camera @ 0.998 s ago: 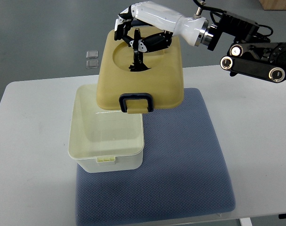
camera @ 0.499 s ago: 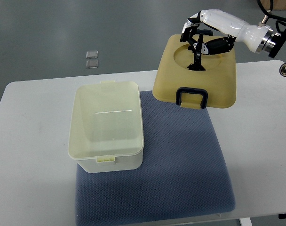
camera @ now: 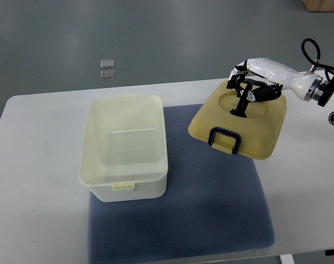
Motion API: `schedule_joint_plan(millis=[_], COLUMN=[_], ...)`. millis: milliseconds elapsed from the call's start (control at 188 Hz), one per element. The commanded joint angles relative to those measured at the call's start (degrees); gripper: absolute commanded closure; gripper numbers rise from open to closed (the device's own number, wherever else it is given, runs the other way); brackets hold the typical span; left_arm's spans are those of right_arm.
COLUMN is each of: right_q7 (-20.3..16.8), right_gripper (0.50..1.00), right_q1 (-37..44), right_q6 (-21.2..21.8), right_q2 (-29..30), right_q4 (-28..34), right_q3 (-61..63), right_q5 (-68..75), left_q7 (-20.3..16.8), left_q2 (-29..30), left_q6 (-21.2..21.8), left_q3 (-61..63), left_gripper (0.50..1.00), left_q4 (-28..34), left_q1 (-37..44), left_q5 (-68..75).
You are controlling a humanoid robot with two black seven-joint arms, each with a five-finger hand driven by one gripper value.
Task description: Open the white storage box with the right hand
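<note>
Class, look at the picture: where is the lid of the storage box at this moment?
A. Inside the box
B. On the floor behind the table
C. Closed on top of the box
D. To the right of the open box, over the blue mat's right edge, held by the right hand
D: the lid sits right of the open storage box, partly on the blue mat, with the right hand gripping its top.

Pale cream box (camera: 124,148), tan lid (camera: 241,122) with a dark, perhaps navy handle (camera: 225,139), blue-grey dimpled mat (camera: 211,203).

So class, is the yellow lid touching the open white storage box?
Apart. The top view shows a strip of blue mat between the lid, held by the right robot hand, and the box.
</note>
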Motion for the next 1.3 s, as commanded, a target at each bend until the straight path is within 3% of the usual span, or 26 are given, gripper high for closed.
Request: schedule_joint_plan(millis=[0, 403, 441, 621, 690, 749, 887, 934, 1051, 1295], right_q7=[0.0, 0.0, 0.0, 0.0, 0.0, 0.0, 0.0, 0.0, 0.0, 0.0], right_gripper=[1.000, 1.000, 0.949, 0.889, 0.820, 0.803, 0.662, 0.581, 0.574, 0.574], right_q1=[-1.7, -6.0, -6.4, -8.9, -9.6, -10.4, -12.0, -12.0, -11.5, -8.7], right_q6=[0.0, -1.8, -1.8, -1.8, -1.8, -1.8, -1.6, -1.2, -1.1, 1.9], right_q2=[1.9, 7.4, 8.1, 9.0, 9.0, 9.4, 9.5, 8.9, 8.0, 0.3], right_q4=[-0.9, -2.9, -2.9, -2.9, -2.8, -2.8, -2.8, -2.8, -2.6, -0.7], right_q3=[0.0, -0.1, -0.1, -0.2, -0.3, -0.3, -0.5, -1.1, -3.0, -2.5], right_q5=[-0.2, -4.2, -4.2, -7.3, -9.2, -10.5, -12.5, -12.7, -13.1, -12.7], left_q7=[0.0, 0.0, 0.0, 0.0, 0.0, 0.0, 0.0, 0.0, 0.0, 0.0], left_q2=[0.0, 0.0, 0.0, 0.0, 0.0, 0.0, 0.0, 0.0, 0.0, 0.0], left_q6=[0.0, 0.1, 0.1, 0.1, 0.1, 0.1, 0.1, 0.1, 0.1, 0.1], left_q3=[-0.1, -0.1, -0.1, -0.1, -0.1, -0.1, -0.1, -0.1, -0.1, -0.1], left_gripper=[0.500, 0.500, 0.500, 0.500, 0.500, 0.500, 0.500, 0.500, 0.500, 0.500], left_q4=[0.0, 0.1, 0.1, 0.1, 0.1, 0.1, 0.1, 0.1, 0.1, 0.1], left_q1=[0.0, 0.0, 0.0, 0.0, 0.0, 0.0, 0.0, 0.0, 0.0, 0.0], left_q5=[0.0, 0.0, 0.0, 0.0, 0.0, -0.1, 0.0, 0.0, 0.0, 0.0])
